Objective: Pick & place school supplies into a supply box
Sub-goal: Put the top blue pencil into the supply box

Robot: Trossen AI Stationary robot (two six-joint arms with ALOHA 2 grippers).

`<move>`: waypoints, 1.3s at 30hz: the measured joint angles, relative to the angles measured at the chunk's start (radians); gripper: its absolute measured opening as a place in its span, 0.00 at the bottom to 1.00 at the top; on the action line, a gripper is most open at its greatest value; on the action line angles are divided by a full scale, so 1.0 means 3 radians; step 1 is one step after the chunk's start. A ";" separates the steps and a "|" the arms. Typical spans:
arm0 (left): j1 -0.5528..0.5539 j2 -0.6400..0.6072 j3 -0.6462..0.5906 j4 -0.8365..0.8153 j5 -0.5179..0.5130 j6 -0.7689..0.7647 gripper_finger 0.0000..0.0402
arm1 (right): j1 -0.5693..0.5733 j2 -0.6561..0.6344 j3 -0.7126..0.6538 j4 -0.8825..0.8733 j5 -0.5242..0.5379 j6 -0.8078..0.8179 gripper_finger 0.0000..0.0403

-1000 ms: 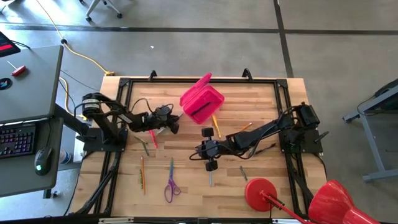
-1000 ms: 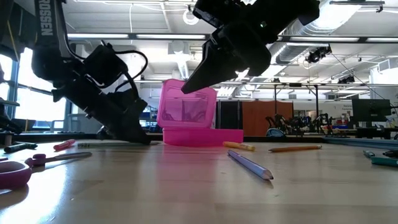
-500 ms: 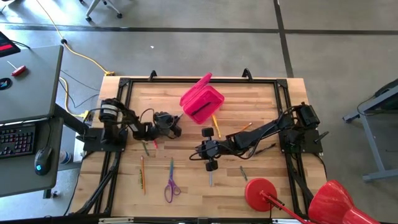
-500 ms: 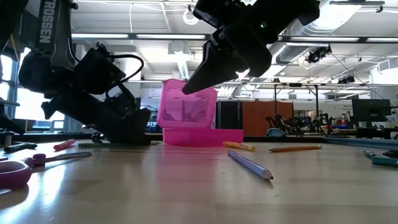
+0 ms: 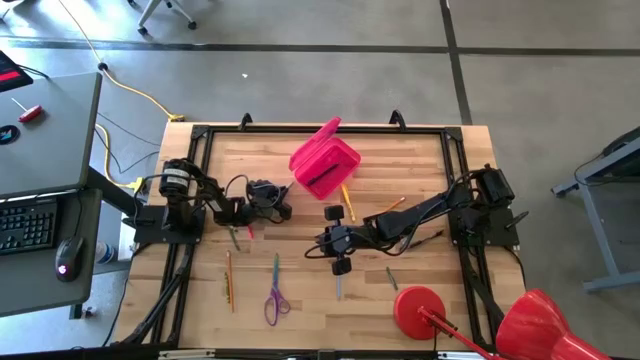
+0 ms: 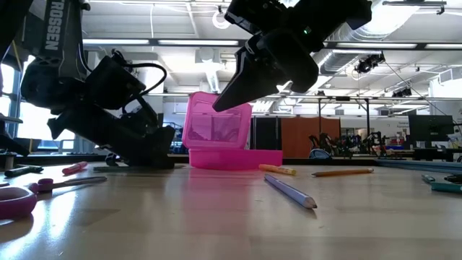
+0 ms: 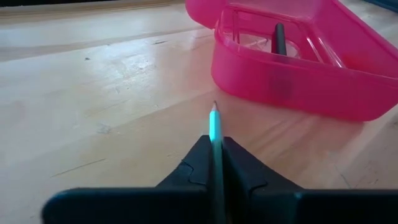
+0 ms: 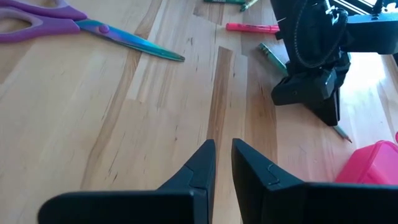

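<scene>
The pink supply box [image 5: 325, 165] stands open at the table's far middle, lid up, with a black pen [image 7: 279, 38] inside. My left gripper [image 5: 280, 205] sits low just left of the box [image 7: 298, 68], shut on a green pencil [image 7: 215, 127]. My right gripper [image 5: 320, 240] hovers above the table's middle with only a narrow gap between its fingers [image 8: 205, 163], holding nothing. The purple scissors [image 5: 275, 300], an orange pencil [image 5: 228, 275] and a grey pen [image 5: 338, 288] lie flat near the front edge. My left gripper pinches the green pencil between its two fingers [image 7: 198, 155], which lie along its shaft. The sharpened tip [image 7: 214, 107] sticks out past the fingertips toward the pink box. The gripper comes in slanting down from the table's left; the tip [image 8: 342, 133] is just above the wood.
A red disc with a handle [image 5: 418, 308] sits at the near right corner. A yellow pencil [image 5: 347, 200], an orange pencil [image 5: 392, 205] and a black pen [image 5: 430, 238] lie right of the box; a pink pen [image 8: 252, 27] and a green pencil [image 8: 271, 57] lie by the left arm.
My left arm has folded back toward the table's left and sunk lower, and its gripper has tipped flatter near the table, now shut on the pencil beside the box. My right gripper has kept still.
</scene>
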 joint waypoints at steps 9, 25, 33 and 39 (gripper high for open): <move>0.0002 -0.0355 -0.0024 0.0065 0.0280 0.0055 0.07 | 0.0000 0.0000 0.0000 0.0022 0.0000 -0.0008 0.08; -0.0059 -0.2006 -0.0012 -0.0852 0.0722 0.0379 0.07 | 0.0050 0.0000 0.0000 0.0021 0.0118 0.0000 0.08; -0.0072 -0.1991 0.0353 -0.1053 0.0949 0.0390 0.07 | 0.0049 -0.0002 0.0000 -0.0029 0.0079 0.0000 0.08; -0.0066 -0.1663 0.1148 -0.1899 0.0680 0.0633 0.08 | 0.0117 -0.0077 0.0000 -0.0461 0.0104 0.0185 0.08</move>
